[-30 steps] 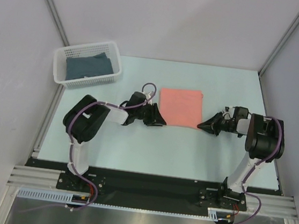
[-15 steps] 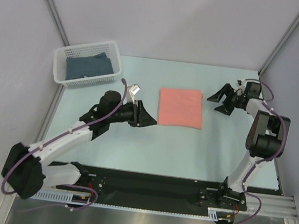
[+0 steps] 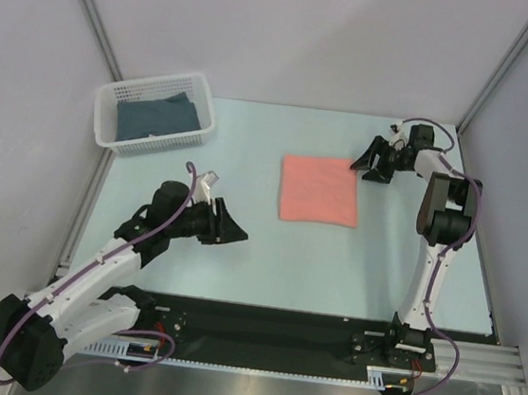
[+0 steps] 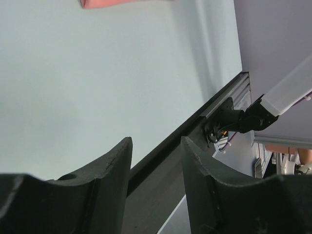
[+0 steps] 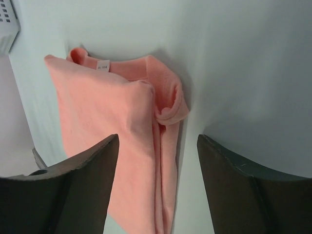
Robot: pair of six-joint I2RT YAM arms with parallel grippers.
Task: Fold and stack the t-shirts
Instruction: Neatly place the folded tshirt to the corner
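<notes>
left gripper backed off pink t-shirt | basket holds blue t-shirt

Top view, clock positions taken from the folded salmon-pink t-shirt. Bare table lies open from 4 to 7 o'clock. The left gripper, jaws apart, occupies the 8 o'clock approach. The right gripper, jaws spread, crowds the 2 o'clock corner. The white basket blocks 10 o'clock, with a passable lane between it and the shirt. The back wall closes 12 o'clock.
</notes>
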